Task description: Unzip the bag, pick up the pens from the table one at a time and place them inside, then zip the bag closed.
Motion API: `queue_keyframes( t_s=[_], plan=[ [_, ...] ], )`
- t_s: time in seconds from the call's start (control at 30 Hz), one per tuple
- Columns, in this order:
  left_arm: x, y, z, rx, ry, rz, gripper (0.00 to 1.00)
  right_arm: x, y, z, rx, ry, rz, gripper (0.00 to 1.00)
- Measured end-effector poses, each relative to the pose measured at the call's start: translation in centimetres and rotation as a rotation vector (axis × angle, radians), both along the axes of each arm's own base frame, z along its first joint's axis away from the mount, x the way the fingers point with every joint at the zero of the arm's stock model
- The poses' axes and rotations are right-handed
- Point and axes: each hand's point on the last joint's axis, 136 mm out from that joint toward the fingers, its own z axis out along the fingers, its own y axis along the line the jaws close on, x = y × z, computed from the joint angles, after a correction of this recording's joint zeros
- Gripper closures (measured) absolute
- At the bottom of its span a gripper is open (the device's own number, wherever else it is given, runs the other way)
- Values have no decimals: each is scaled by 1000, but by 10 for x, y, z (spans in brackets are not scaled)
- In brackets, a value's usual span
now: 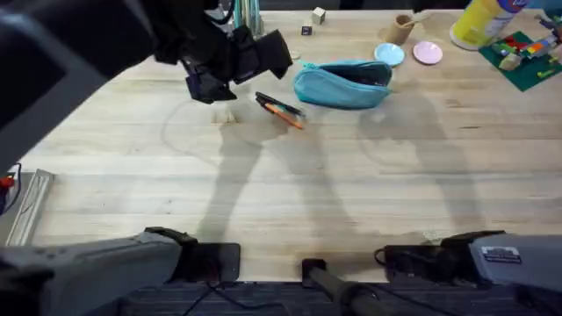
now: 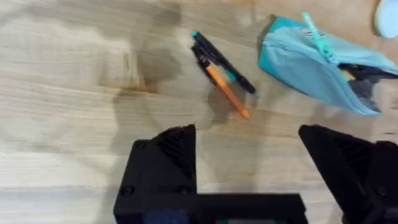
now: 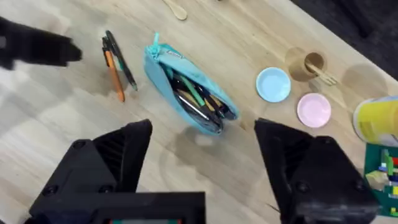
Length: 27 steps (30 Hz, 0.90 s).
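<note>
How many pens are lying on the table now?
2: the black pen and the orange pen lie together beside the open bag. More may be hidden inside it.

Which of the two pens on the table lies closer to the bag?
The black pen lies closer to the bag; the orange pen lies beside it on the far side, away from the bag.
</note>
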Motion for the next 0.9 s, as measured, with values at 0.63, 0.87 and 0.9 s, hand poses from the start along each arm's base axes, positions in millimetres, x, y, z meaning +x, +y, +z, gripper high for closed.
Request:
queue_keyframes(
  t_s=[0.63, 0.87, 0.9],
  plan=[
    [-3, -40, -78, 161, 229, -115, 5, -26, -4, 30, 23, -82, -11, 3],
    [0, -38, -101, 204, 266, -132, 6, -26, -4, 30, 23, -82, -11, 3],
    [0, -38, -104, 209, 273, -134, 6, -26, -4, 30, 23, -82, -11, 5]
  ],
)
